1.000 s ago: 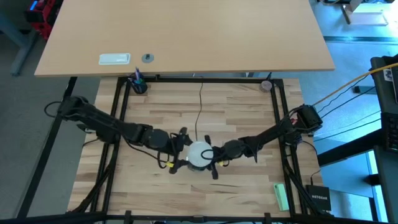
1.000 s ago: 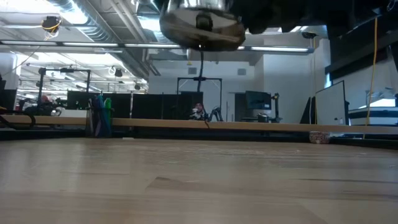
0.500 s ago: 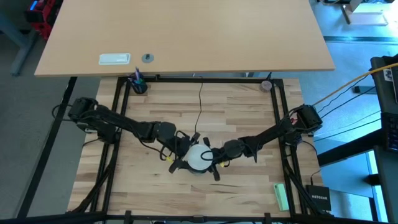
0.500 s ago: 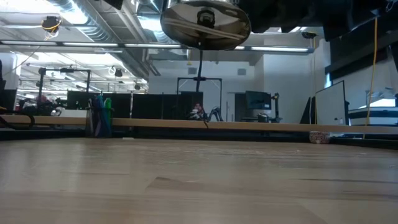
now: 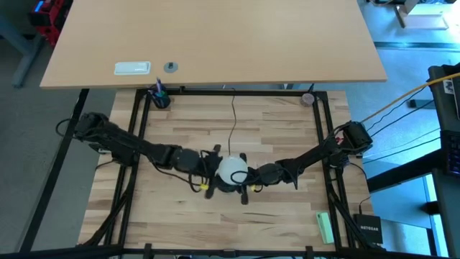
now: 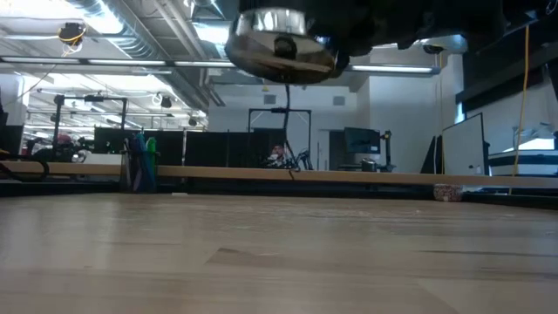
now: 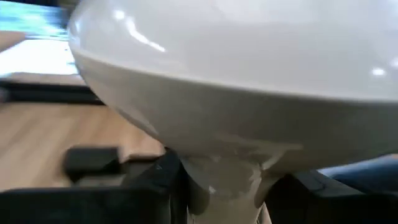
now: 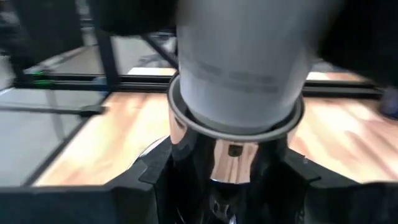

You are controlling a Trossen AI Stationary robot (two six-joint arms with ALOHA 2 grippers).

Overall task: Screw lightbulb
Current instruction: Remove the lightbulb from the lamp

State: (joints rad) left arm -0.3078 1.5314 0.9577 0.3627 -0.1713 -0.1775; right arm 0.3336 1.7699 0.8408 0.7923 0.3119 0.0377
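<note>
L tool (image 5: 210, 175) clamped on lightbulb (image 5: 229, 171) neck; R tool (image 5: 246, 180) gripped socket (image 6: 281, 45); both arms met mid-bench, raised.

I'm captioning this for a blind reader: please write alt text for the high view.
From above, two dark arms meet at mid-table around a white lightbulb, the left hand closed on it and the right hand gripping the socket beneath, whose black cord runs toward the far edge.
</note>
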